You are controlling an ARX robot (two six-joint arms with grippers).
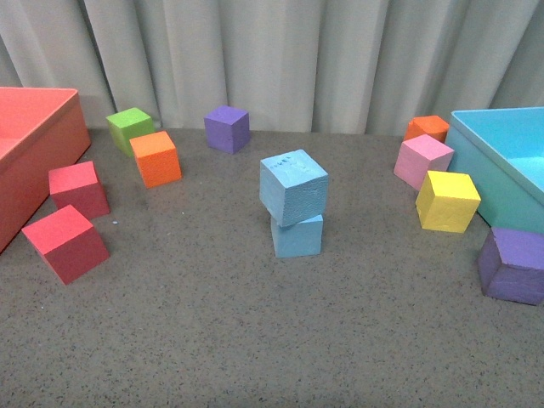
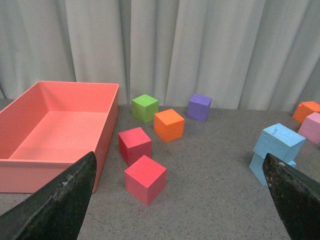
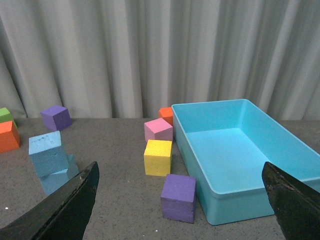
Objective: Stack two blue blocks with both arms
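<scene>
Checking stack: upper blue block sits twisted and overhanging on lower blue block, table centre.
Jaws: left gripper and right gripper both spread wide, holding nothing.
Next: I'd judge stacking done; keep clear.
Room: purple cube at 11 o'clock, yellow cube at 3 o'clock, well apart.

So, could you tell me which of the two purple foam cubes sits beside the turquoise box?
The near purple foam cube, beside the turquoise box; the other purple cube sits back by the curtain.
</scene>
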